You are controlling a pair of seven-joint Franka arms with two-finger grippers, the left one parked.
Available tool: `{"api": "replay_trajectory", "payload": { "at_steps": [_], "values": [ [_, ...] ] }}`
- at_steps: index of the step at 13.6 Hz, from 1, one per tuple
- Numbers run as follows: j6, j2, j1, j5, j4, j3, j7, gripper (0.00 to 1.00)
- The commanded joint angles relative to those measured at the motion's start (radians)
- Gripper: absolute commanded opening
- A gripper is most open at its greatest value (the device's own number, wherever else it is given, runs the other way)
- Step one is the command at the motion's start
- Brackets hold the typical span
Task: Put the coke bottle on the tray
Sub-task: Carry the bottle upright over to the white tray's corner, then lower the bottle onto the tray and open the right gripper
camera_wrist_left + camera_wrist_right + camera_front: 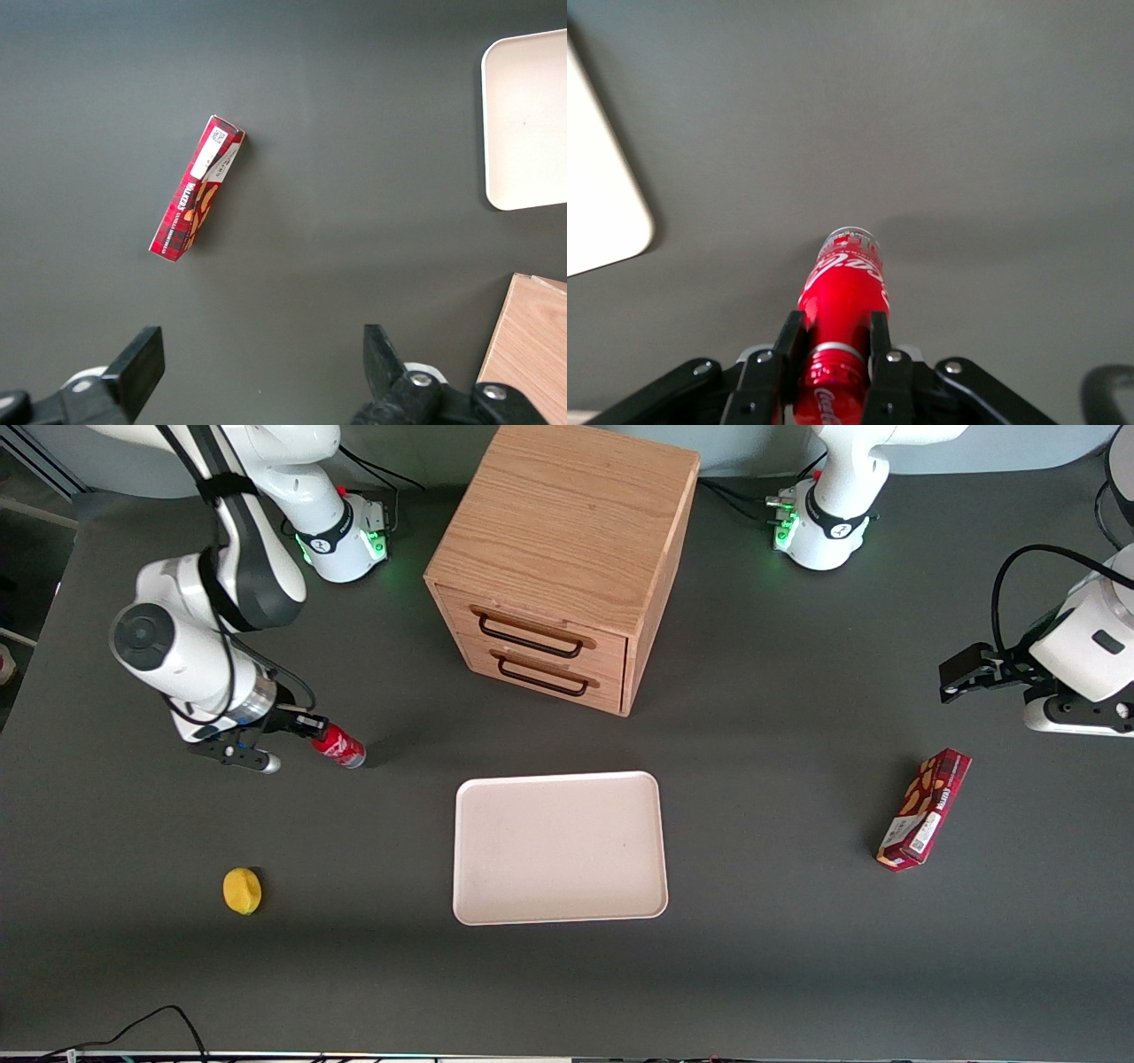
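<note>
My right gripper [310, 731] is shut on the neck and cap end of the coke bottle [339, 747], a small red bottle with white script. The bottle lies nearly level in the jaws, its clear base pointing away from the gripper. In the right wrist view the fingers [877, 332] press both sides of the bottle [843, 288] just below the cap, and its shadow falls on the table apart from it. The off-white tray [558, 850] lies flat and bare mid-table, toward the parked arm's end from the bottle. A tray corner [594, 204] shows in the right wrist view.
A wooden two-drawer cabinet [558, 558] stands farther from the front camera than the tray. A yellow lemon-like object [242, 890] lies nearer the camera than the gripper. A red snack box [924, 808] lies toward the parked arm's end; the left wrist view shows it [196, 197] too.
</note>
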Motion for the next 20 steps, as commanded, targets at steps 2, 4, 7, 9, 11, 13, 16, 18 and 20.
{"api": "replay_trajectory", "payload": {
  "at_steps": [2,4,7,9,11,13,16,18,20],
  "values": [
    [-0.329,0.060,0.006,-0.020,0.399,-0.008,-0.031,0.00],
    [-0.502,0.200,0.020,-0.017,0.688,0.000,-0.004,0.00],
    [-0.657,0.464,0.065,-0.018,1.100,0.056,0.174,0.00],
    [-0.607,0.586,0.109,-0.043,1.200,0.084,0.332,0.00],
    [-0.473,0.676,0.161,-0.077,1.204,0.093,0.493,0.00],
    [-0.328,0.767,0.189,-0.116,1.204,0.116,0.631,0.00],
    [-0.167,0.865,0.227,-0.156,1.204,0.120,0.762,0.00],
    [-0.118,0.904,0.238,-0.190,1.202,0.120,0.786,0.00],
    [-0.089,0.924,0.238,-0.198,1.199,0.120,0.814,0.00]
  ]
}}
